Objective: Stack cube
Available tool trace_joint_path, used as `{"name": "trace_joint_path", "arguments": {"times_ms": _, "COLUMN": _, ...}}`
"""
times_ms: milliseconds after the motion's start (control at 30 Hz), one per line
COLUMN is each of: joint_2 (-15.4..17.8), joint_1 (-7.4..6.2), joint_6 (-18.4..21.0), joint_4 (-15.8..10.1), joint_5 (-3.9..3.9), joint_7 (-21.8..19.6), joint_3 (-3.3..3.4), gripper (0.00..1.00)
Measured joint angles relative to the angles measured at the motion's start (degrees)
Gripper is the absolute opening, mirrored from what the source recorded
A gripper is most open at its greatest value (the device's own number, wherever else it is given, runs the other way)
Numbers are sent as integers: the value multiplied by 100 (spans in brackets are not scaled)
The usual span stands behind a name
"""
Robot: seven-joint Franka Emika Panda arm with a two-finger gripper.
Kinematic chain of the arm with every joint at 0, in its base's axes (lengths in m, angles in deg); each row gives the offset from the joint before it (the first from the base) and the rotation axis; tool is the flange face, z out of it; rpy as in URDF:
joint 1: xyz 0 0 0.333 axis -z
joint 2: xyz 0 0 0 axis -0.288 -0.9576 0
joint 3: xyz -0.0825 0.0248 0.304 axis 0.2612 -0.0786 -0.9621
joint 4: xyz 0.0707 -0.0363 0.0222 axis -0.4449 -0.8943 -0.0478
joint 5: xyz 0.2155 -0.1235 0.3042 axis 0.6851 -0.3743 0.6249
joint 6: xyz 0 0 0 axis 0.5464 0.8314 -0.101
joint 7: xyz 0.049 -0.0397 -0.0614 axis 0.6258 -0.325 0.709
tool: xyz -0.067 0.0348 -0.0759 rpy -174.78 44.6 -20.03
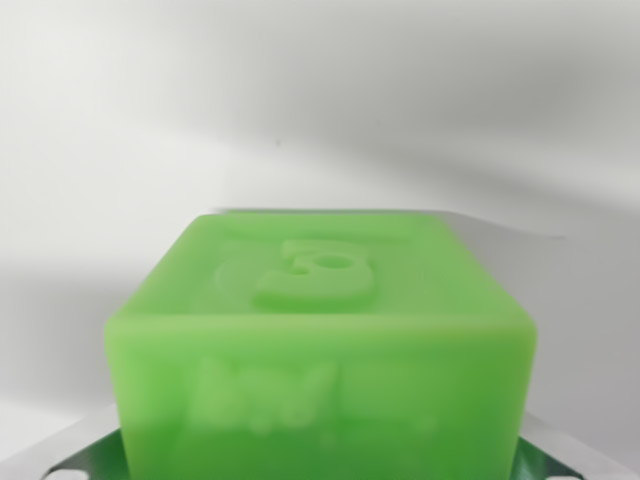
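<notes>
cube: green cube (320, 340) fills lower centre of wrist view, raised figure on top, bottom cut off
side face: blurred embossing, unreadable
gripper: shiny metal bits (75, 455) at bottom corners, jaw state can't tell
background: plain white surface (320, 100)

A: What blocks the way here?

B: The green cube (320, 350). It fills the lower middle of the wrist view, very close to the camera, and hides everything behind and beneath it.

A: Any room around it?

B: Above the cube the space is open: only a plain white surface (320, 100) with soft shadows, nothing standing in it. To the cube's left and right there are bare white strips too, wider at the top, narrowing lower down.

A: And low at the cube's corners?

B: Shiny metal pieces (85, 458) show just beside its bottom left and bottom right edges. Whether they touch the cube cannot be told; they crowd the lower passage on both sides.
</notes>
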Motion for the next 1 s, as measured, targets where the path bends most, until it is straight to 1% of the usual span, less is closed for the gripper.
{"name": "trace_joint_path", "arguments": {"times_ms": 167, "joint_2": 106, "joint_1": 25, "joint_6": 67, "joint_4": -35, "joint_5": 7, "joint_7": 6, "joint_3": -28, "gripper": 0}}
{"name": "trace_joint_path", "arguments": {"times_ms": 467, "joint_2": 376, "joint_1": 99, "joint_6": 271, "joint_4": -102, "joint_5": 45, "joint_7": 35, "joint_3": -112, "gripper": 0}}
{"name": "trace_joint_path", "arguments": {"times_ms": 700, "joint_2": 631, "joint_1": 152, "joint_6": 472, "joint_4": -152, "joint_5": 105, "joint_7": 84, "joint_3": -181, "gripper": 0}}
{"name": "trace_joint_path", "arguments": {"times_ms": 1000, "joint_2": 1017, "joint_1": 217, "joint_6": 771, "joint_4": -227, "joint_5": 234, "joint_7": 172, "joint_3": -273, "gripper": 0}}
